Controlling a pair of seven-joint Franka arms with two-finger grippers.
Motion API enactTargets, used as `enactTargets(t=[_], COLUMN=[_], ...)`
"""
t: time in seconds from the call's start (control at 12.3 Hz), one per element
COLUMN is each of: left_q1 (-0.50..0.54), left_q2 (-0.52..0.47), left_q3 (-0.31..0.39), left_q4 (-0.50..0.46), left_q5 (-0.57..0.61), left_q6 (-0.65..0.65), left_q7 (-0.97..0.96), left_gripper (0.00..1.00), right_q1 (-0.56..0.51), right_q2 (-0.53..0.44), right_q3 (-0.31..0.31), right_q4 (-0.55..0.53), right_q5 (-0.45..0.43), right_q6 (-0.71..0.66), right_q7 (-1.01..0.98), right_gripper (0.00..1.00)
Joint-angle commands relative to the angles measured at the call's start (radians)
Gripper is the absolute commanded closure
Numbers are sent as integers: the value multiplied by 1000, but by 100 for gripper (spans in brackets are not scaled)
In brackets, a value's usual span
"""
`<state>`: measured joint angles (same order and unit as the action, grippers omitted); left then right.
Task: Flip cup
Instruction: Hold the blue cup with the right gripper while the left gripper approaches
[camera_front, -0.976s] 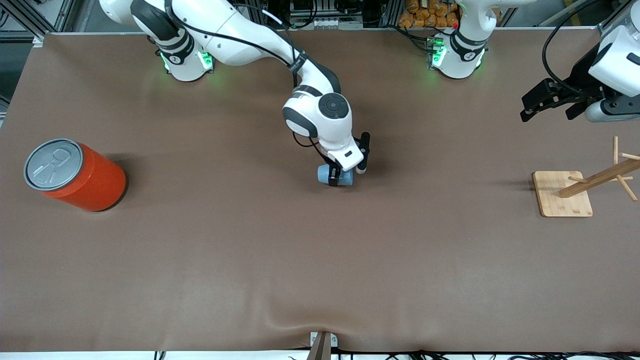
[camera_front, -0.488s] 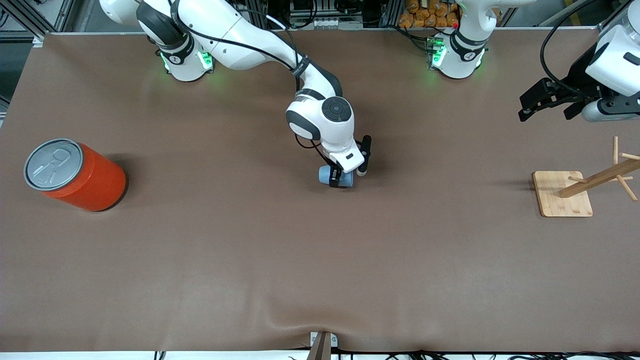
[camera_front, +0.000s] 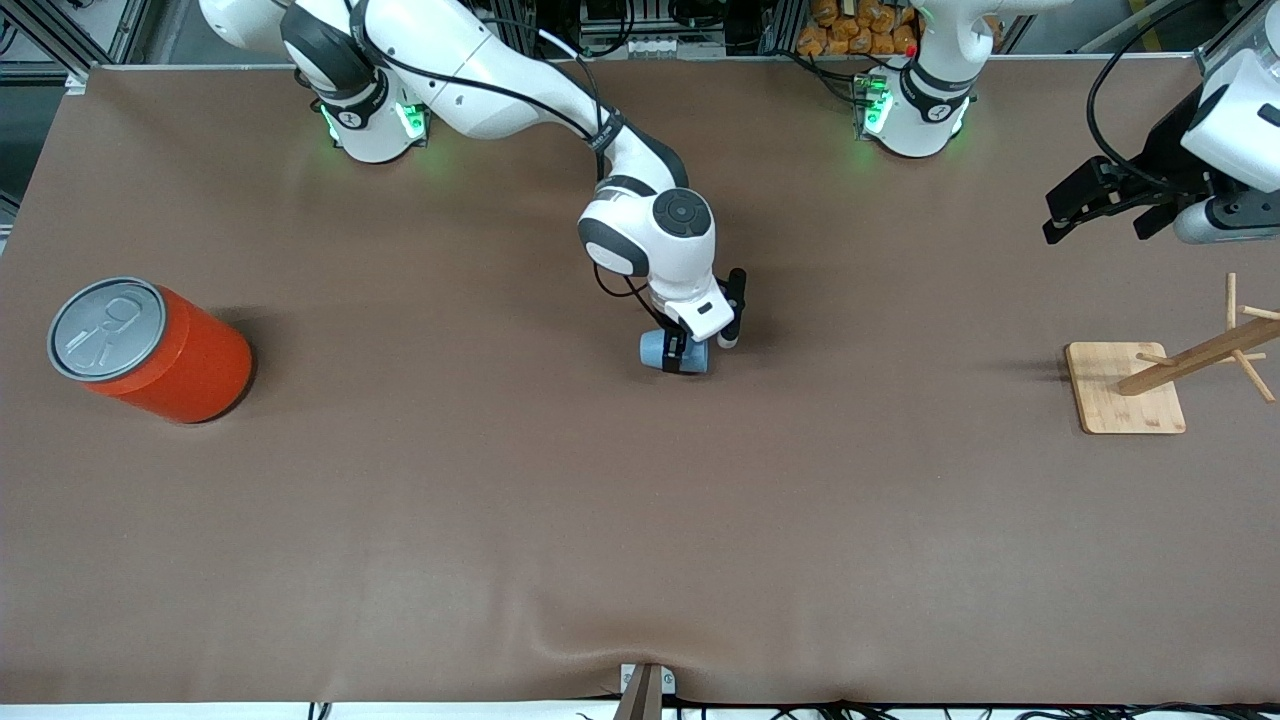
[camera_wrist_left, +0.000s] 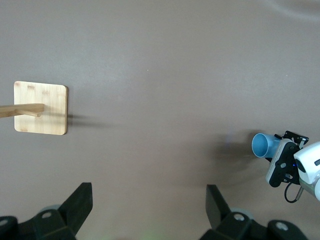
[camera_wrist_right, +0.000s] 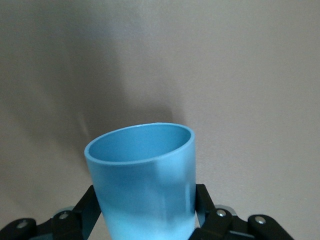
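Observation:
The light-blue cup (camera_front: 653, 350) is held on its side low over the middle of the table, its open mouth turned toward the left arm's end. My right gripper (camera_front: 686, 356) is shut on the cup's body. In the right wrist view the cup (camera_wrist_right: 145, 185) fills the space between the black fingers (camera_wrist_right: 82, 210), rim toward the camera. The left wrist view shows the cup (camera_wrist_left: 263, 145) and the right gripper (camera_wrist_left: 283, 161) from afar. My left gripper (camera_front: 1068, 212) is open and empty, waiting over the table near the wooden rack; it also shows in the left wrist view (camera_wrist_left: 149, 205).
A big orange-red can (camera_front: 150, 350) with a grey lid stands at the right arm's end. A wooden peg rack on a square base (camera_front: 1125, 390) stands at the left arm's end, also in the left wrist view (camera_wrist_left: 40, 107). The brown mat (camera_front: 640, 520) covers the table.
My right gripper has shifted slightly toward the left arm's end with the cup in it. The left arm has barely moved.

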<state>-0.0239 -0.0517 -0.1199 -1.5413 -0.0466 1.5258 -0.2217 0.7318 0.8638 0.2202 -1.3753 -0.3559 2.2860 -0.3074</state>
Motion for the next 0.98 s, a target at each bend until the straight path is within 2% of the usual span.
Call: enactTargets(t=[0.0, 0.65, 0.73, 0.89], left_q1=[5, -7, -17, -36], left_q2=[3, 38, 56, 154], left_q3=[-4, -10, -13, -18], left_q4=[15, 7, -3, -8], left_q5=[2, -19, -25, -38], left_q6=[-7, -1, -1, 42], left_q7=[13, 4, 1, -1], left_gripper=[0, 0, 0, 0], right_q1=[12, 11, 9, 9], right_q2=[21, 11, 3, -15], right_q3=[-7, -2, 2, 8], right_q4=[35, 38, 38, 36], right_q5=[-37, -26, -20, -14], right_q6=[-5, -20, -23, -57], right_q7=[24, 39, 41, 42], right_gripper=[0, 0, 0, 0])
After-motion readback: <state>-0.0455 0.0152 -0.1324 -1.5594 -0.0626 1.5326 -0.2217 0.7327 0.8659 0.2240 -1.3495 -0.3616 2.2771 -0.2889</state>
